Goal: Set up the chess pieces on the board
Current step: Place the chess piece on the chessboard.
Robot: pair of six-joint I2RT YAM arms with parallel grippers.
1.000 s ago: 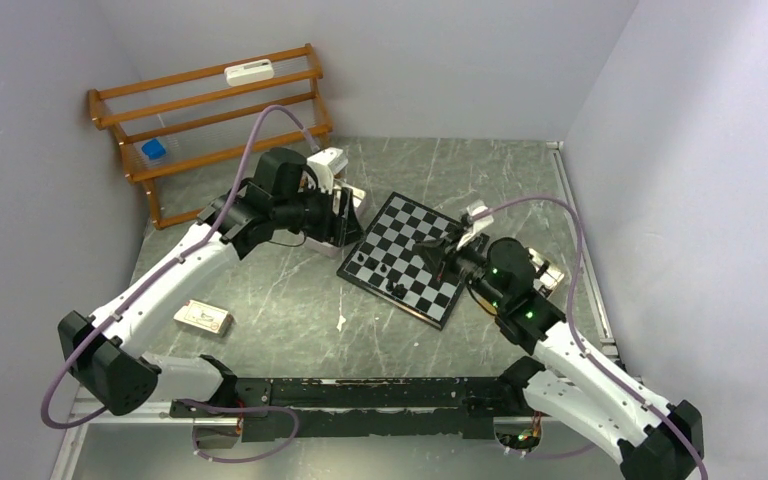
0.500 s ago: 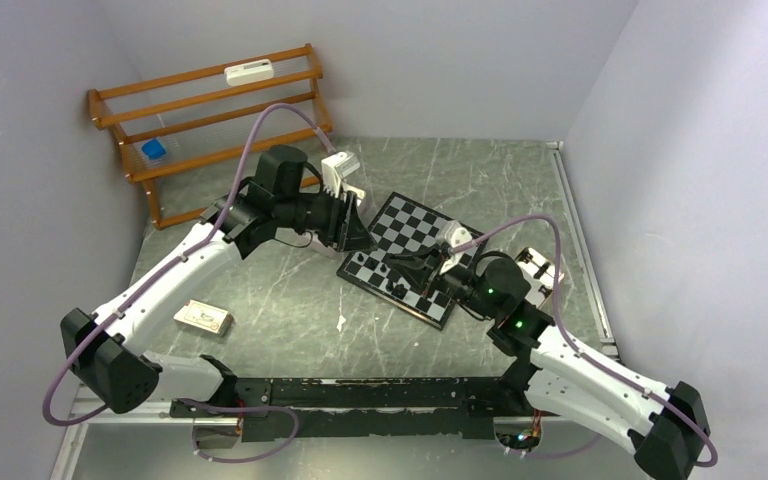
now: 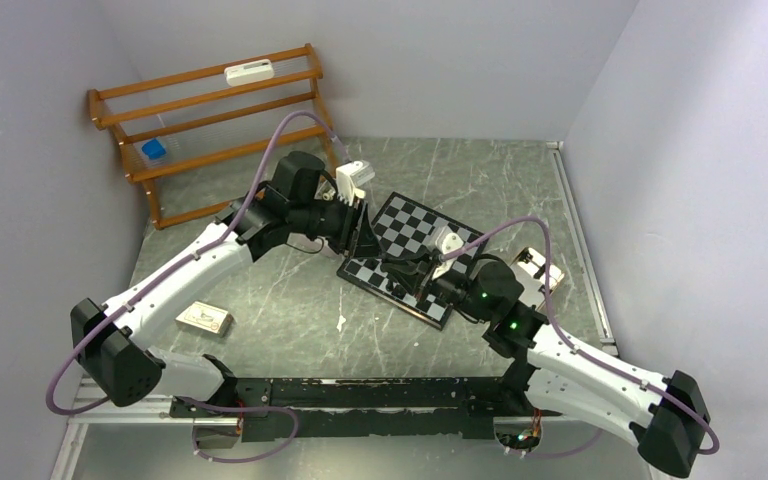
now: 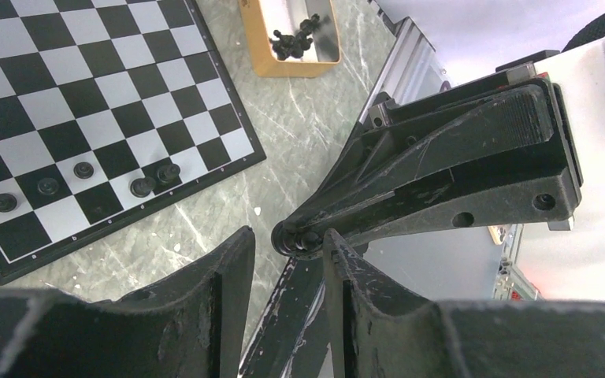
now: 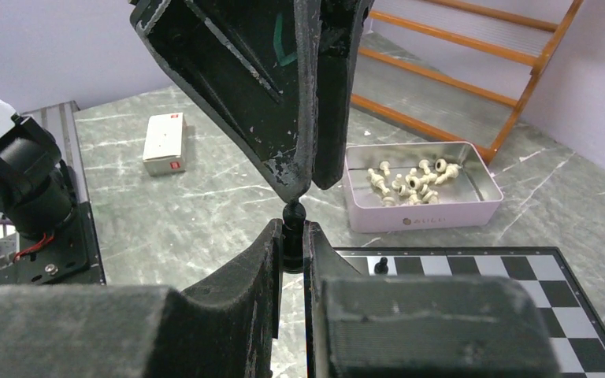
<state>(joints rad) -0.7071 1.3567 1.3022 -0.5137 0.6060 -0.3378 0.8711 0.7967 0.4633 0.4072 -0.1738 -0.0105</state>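
Currently your right gripper [image 5: 291, 236] is clamped on a black piece [image 5: 291, 213], held upright above the board's [image 3: 410, 220] near-left edge. Your left gripper [image 4: 286, 246] comes in from the board's left with its jaws partly apart. Its fingers [image 4: 232, 268] stand on either side of that piece and of the right gripper's tips. You cannot tell from either wrist view whether they touch the piece.

On the board itself, five black pieces [image 4: 84, 169] stand in the two rows along one edge, on separate squares, the last two [image 4: 154, 179] nearly touching.

The board lies turned at an angle on a grey-green table [image 3: 290, 290] veined with pale streaks like marble. Plain lilac-grey walls [image 3: 410, 60] close the table in on the left, far and right sides, and a metal rail [image 3: 580, 240] runs down the table's edge to the board's right.

Just off the board's right side you have a yellow-rimmed tray [image 4: 261, 47] with more black pieces [image 4: 295, 39] heaped in it. Just past the board's left edge sits a pale tin [image 5: 421, 206] of cream pieces [image 5: 410, 179]. Well beyond the board's left, against the wall, stands a wooden slatted rack [image 3: 185, 76]. A small box [image 3: 203, 317] lies flat on the table, well to the left of the board's near corner.
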